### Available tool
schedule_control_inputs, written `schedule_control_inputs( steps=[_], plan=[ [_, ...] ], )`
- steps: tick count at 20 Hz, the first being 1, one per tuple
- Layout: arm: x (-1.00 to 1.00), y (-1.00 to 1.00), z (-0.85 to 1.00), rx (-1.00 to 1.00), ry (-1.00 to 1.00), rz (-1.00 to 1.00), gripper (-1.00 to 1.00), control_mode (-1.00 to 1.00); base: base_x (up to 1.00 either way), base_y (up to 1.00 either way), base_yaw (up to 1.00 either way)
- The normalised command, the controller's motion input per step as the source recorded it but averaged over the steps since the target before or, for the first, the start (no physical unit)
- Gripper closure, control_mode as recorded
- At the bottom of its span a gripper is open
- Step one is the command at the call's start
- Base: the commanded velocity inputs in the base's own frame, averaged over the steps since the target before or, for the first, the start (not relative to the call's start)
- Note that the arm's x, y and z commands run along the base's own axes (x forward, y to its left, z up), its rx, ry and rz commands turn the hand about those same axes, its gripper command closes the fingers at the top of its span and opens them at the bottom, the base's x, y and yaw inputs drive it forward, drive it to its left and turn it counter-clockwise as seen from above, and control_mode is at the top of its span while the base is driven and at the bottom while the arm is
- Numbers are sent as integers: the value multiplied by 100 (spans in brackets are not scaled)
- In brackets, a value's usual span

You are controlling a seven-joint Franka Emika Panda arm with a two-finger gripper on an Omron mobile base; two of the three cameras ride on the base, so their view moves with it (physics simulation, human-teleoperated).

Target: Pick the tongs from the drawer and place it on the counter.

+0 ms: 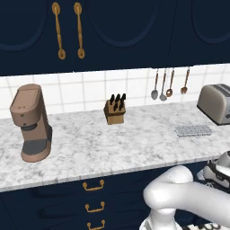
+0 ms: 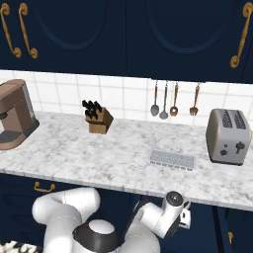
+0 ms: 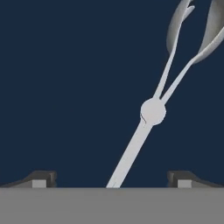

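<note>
My fingers (image 3: pixel 112 181) are spread wide, holding nothing, with the tongs (image 3: pixel 151 113) lying on the dark drawer floor between them, offset right. If I close off-centre, those slim arms could skid away before reaching the counter (image 1: pixel 112 143).

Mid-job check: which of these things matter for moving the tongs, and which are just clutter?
Job:
tongs, lying between the open gripper fingertips
counter, the drop spot

Clutter:
coffee machine
knife block
grid tray
toaster
hanging spoons
</note>
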Motion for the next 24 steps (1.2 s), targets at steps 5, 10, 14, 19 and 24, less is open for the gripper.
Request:
schedule_control_inputs(
  steps=[5, 10, 14, 19, 24],
  plan=[
    [12, -8, -43, 0, 0, 1, -100, -100, 0, 0, 0],
    [4, -22, -52, 0, 0, 0, 100, -100, 0, 0, 0],
    [-73, -66, -76, 0, 2, 0, 100, -100, 0, 0, 0],
    [-98, -86, -69, 0, 0, -3, 100, -100, 0, 0, 0],
    [-100, -75, -47, 0, 2, -10, 100, -100, 0, 0, 0]
  ],
)
